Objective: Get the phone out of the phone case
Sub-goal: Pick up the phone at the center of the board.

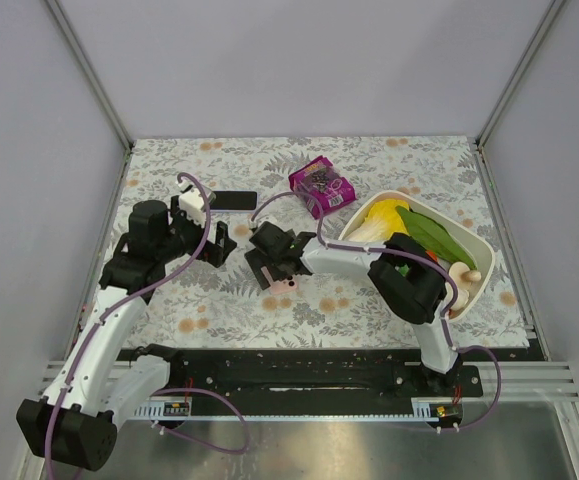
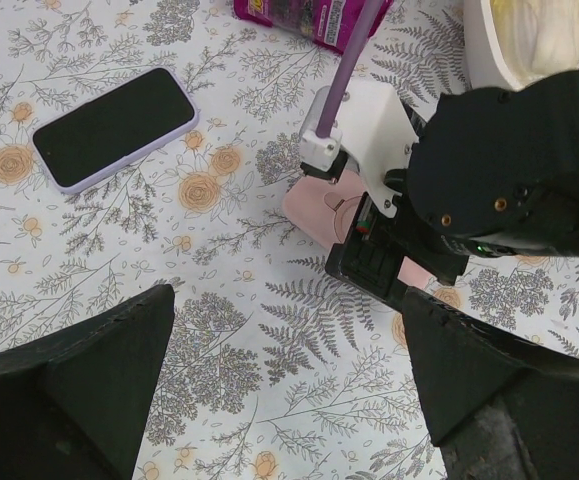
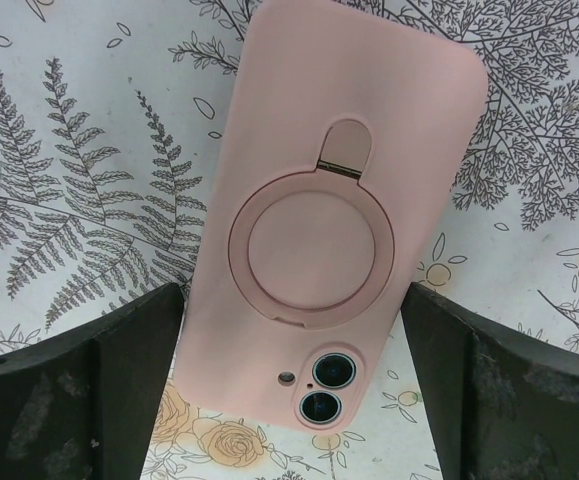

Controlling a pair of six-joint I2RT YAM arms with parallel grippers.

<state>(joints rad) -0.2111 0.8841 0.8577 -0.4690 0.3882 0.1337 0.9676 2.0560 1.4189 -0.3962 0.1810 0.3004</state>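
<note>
While the right gripper [image 3: 291, 390] hangs wide open straddling it, the pink phone case [image 3: 319, 230] lies back-up mid-table, phone [image 3: 331, 370] inside. Left gripper [image 2: 287, 390] just left, open too, holding nothing.

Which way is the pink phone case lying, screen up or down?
Screen down: the pink phone case shows its back, ring and camera lenses facing up.
</note>
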